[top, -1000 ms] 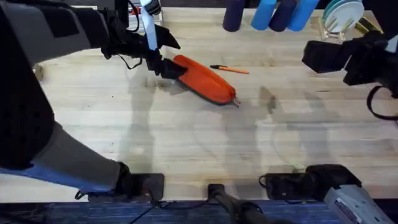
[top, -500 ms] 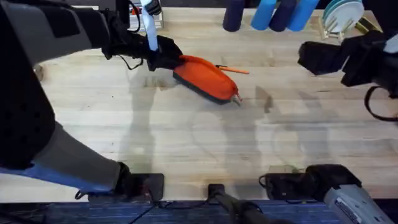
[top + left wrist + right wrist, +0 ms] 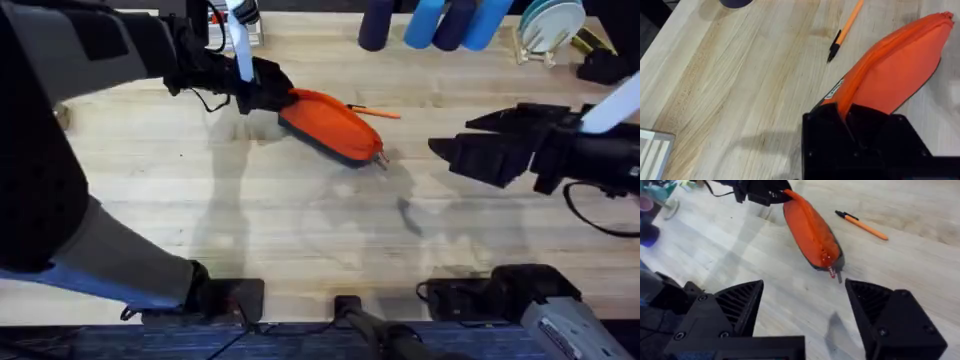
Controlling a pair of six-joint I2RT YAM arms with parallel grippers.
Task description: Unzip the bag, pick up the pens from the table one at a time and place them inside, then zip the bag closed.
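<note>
Bag: orange pouch [image 3: 333, 126] with a dark underside, lying on the tabletop [image 3: 300, 220] toward the far edge, a little left of the middle; it runs slantwise, one end nearer the far left, the other end nearer the front and right.
Right fingers: the right gripper [image 3: 450, 152] hangs over the right half of the tabletop, to the right of the bag, aimed at the bag's near end and well apart from it; its two black fingers [image 3: 735, 305] are spread wide with nothing between them.
Zipper: in the right wrist view the zip line runs along the top of the bag [image 3: 812, 232] and looks closed; a small pull tab [image 3: 832, 272] hangs at the end nearest the right gripper, with a grey tag beside it.
Left fingers: the left gripper [image 3: 270, 97] is clamped on the bag's far-left end; in the left wrist view the orange fabric [image 3: 895, 75] is pinched between its black fingers [image 3: 827, 130], and that end looks lifted a little off the wood.
Pen: one orange pen [image 3: 372, 111] with a black end lies flat on the tabletop just beyond the bag, toward the far edge; from overhead its black end sits close against the bag's far side, whether touching I cannot tell.
Far edge: blue and dark cylinders [image 3: 440, 22] stand along the far edge, right of the middle.
Far-right corner: a small rack of plates [image 3: 548, 28] stands there.
</note>
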